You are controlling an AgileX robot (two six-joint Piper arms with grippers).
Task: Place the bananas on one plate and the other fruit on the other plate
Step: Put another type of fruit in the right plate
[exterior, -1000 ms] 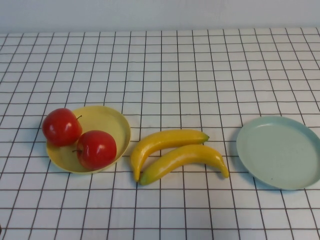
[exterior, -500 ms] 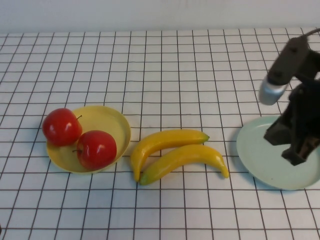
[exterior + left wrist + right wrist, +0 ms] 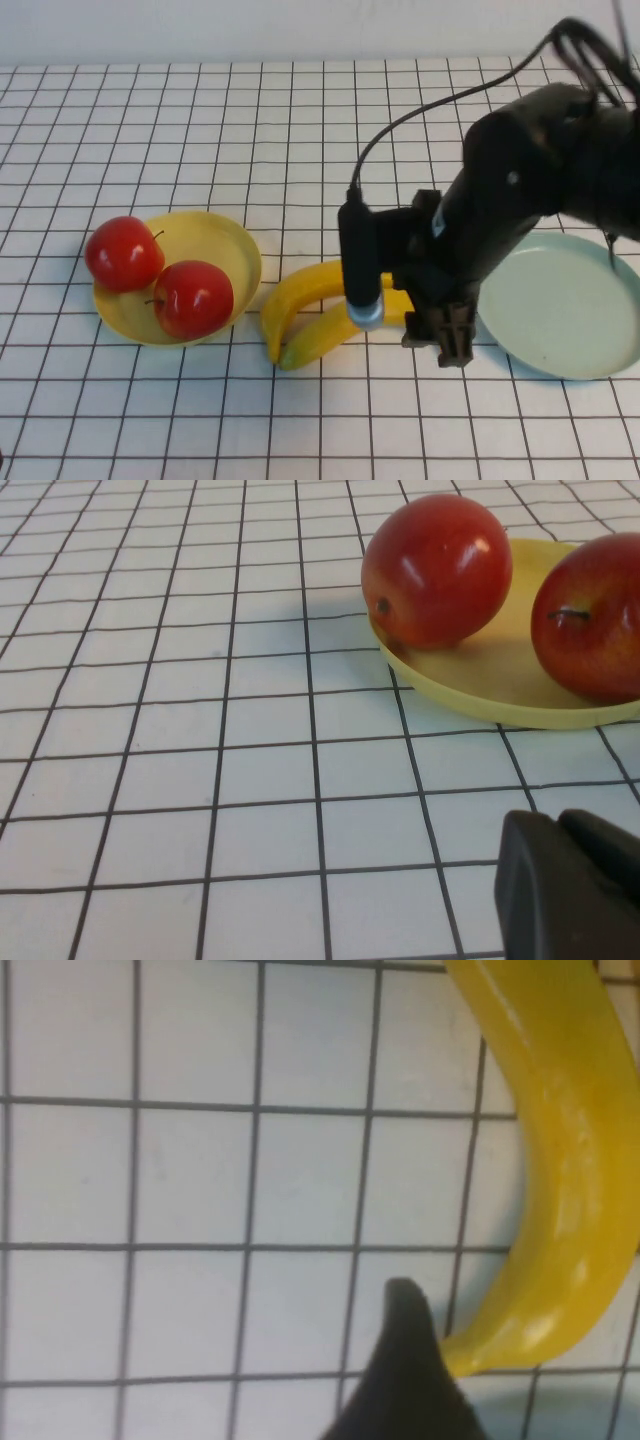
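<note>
Two yellow bananas lie side by side at the table's middle, the far one (image 3: 300, 288) and the near one (image 3: 315, 342); my right arm covers their right halves. My right gripper (image 3: 447, 338) hangs open just above the near banana's right end, between the bananas and the pale blue-green plate (image 3: 560, 300), which is bare. In the right wrist view one dark finger (image 3: 405, 1360) sits beside a banana's tip (image 3: 560, 1160). Two red apples (image 3: 123, 253) (image 3: 192, 298) rest on the pale yellow plate (image 3: 215, 235) at the left. My left gripper (image 3: 575, 885) is shut, low near that plate, out of the high view.
The table is covered by a white cloth with a black grid (image 3: 300, 130). In the left wrist view the apples (image 3: 437, 568) (image 3: 590, 615) sit on the yellow plate (image 3: 480, 675). The right arm's cable (image 3: 420, 110) arcs over the table's middle.
My right arm came in from the right, crossed over the blue-green plate and now stands over the bananas' right ends. Fruit and plates have not moved.
</note>
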